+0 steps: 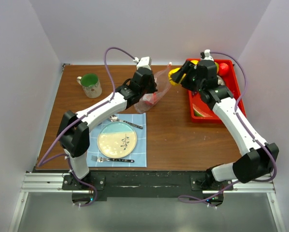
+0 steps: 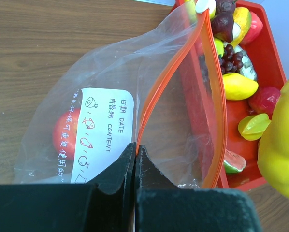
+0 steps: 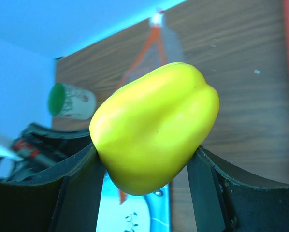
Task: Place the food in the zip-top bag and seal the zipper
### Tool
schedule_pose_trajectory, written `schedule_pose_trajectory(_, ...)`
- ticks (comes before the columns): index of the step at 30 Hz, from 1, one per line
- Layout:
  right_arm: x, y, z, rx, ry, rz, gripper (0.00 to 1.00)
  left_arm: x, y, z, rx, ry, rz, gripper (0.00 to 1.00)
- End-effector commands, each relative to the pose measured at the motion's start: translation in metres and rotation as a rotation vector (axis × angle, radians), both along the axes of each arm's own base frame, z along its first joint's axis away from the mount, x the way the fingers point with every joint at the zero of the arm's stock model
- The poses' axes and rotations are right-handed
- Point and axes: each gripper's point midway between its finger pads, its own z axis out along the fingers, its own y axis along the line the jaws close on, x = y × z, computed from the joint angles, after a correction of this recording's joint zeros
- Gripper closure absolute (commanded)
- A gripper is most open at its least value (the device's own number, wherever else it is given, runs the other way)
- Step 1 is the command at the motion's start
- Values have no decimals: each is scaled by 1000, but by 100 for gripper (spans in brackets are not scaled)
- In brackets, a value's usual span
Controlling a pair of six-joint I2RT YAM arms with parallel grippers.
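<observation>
My left gripper [image 2: 135, 147] is shut on the mouth edge of the clear zip-top bag [image 2: 120, 92] and holds it up and open. The orange-red zipper [image 2: 151, 94] loops round the open mouth. A red fruit [image 2: 62, 135] lies inside, behind the white label. In the top view the bag [image 1: 154, 89] hangs at the left gripper [image 1: 149, 94]. My right gripper [image 3: 144, 164] is shut on a yellow toy pepper [image 3: 154, 125] and holds it in the air just right of the bag's mouth [image 1: 175, 76]. More food [image 2: 238, 84] lies in the red tray.
The red tray [image 1: 234, 77] stands at the back right. A green mug [image 1: 90, 85] stands at the back left. A plate [image 1: 116, 140], a fork [image 1: 110, 159] and a spoon [image 1: 127, 123] lie on a blue mat in front of the left arm.
</observation>
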Motion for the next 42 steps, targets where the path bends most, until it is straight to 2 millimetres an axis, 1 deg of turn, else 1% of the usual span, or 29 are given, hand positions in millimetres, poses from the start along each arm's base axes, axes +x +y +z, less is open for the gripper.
schedule_pose_trajectory(1, 7, 33, 45, 40, -148, 84, 97, 4, -6, 29, -60, -54, -2, 100)
schedule_pose_trajectory(4, 9, 51, 46, 44, -162, 125, 96, 3, -5, 32, -62, -58, -2, 100)
schedule_pose_trajectory(6, 12, 60, 37, 31, -142, 141, 94, 3, -5, 35, -66, -61, -2, 100)
schedule_pose_trajectory(8, 17, 64, 25, 21, -115, 148, 93, 2, -5, 40, -71, -67, -2, 100)
schedule_pose_trajectory(9, 20, 66, 13, 11, -91, 149, 93, 2, -4, 42, -73, -69, 2, 100)
schedule_pose_trajectory(12, 22, 66, -6, -7, -48, 147, 91, 1, 0, 49, -76, -78, 15, 100)
schedule_pose_trajectory(14, 20, 63, -11, -16, -30, 140, 89, 0, 2, 54, -80, -87, 21, 100)
schedule_pose_trajectory(16, 21, 57, -16, -49, -21, 117, 85, -1, 4, 59, -84, -92, 25, 100)
schedule_pose_trajectory(17, 20, 55, -20, -61, -4, 113, 82, -1, 5, 60, -83, -95, 28, 100)
schedule_pose_trajectory(18, 19, 54, -18, -66, -4, 114, 75, -2, 6, 62, -87, -96, 27, 100)
schedule_pose_trajectory(20, 18, 51, -22, -90, 15, 112, 67, -3, 7, 64, -90, -98, 27, 100)
schedule_pose_trajectory(21, 19, 51, -19, -97, 15, 112, 61, -4, 7, 66, -96, -102, 28, 100)
schedule_pose_trajectory(23, 16, 48, -24, -130, 39, 124, 54, -5, 8, 69, -103, -108, 27, 100)
schedule_pose_trajectory(24, 15, 47, -24, -137, 42, 125, 45, -6, 8, 71, -107, -112, 25, 100)
schedule_pose_trajectory(27, 13, 48, -25, -149, 47, 141, 27, -7, 8, 73, -115, -115, 24, 100)
schedule_pose_trajectory(29, 11, 47, -22, -163, 54, 150, 21, -7, 8, 73, -118, -115, 23, 100)
schedule_pose_trajectory(30, 10, 46, -20, -169, 55, 148, 15, -7, 8, 74, -121, -115, 23, 100)
schedule_pose_trajectory(32, 8, 44, -13, -184, 48, 154, 10, -7, 7, 75, -122, -118, 21, 100)
schedule_pose_trajectory(33, 7, 42, -9, -189, 44, 149, 6, -6, 8, 75, -122, -120, 24, 100)
schedule_pose_trajectory(36, 3, 30, 6, -223, 32, 118, 5, -4, 8, 75, -117, -124, 36, 100)
schedule_pose_trajectory(38, 7, 1, 18, -289, 26, 26, 5, 0, 12, 74, -101, -123, 57, 100)
schedule_pose_trajectory(39, 9, -12, 19, -299, 31, 1, 5, 3, 16, 73, -90, -126, 74, 100)
schedule_pose_trajectory(40, 11, -19, 19, -280, 42, 3, 5, 5, 18, 76, -91, -130, 79, 100)
schedule_pose_trajectory(41, 19, -50, 16, -267, 59, -59, 7, 8, 22, 76, -90, -133, 90, 100)
schedule_pose_trajectory(42, 24, -63, 11, -264, 75, -87, 7, 9, 23, 78, -90, -138, 93, 100)
